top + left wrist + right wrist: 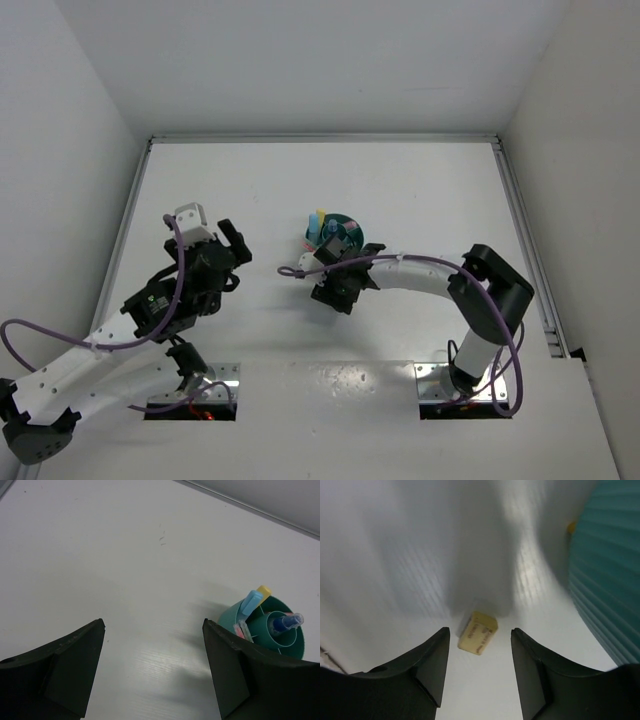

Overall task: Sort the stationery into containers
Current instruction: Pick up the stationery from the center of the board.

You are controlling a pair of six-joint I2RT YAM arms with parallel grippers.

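Note:
The round teal organiser stands mid-table and holds a yellow marker, a light-blue marker, a pink pen and a clear-blue pen, only the last in its central cup. It shows at the lower right of the left wrist view and as a teal wall in the right wrist view. A small tan eraser lies on the table between the tips of my open right gripper, close to the organiser. My left gripper is open and empty, left of the organiser.
The white table is walled at the left, back and right. A raised rail runs along its right edge. The right arm curves in from the lower right, trailing a purple cable.

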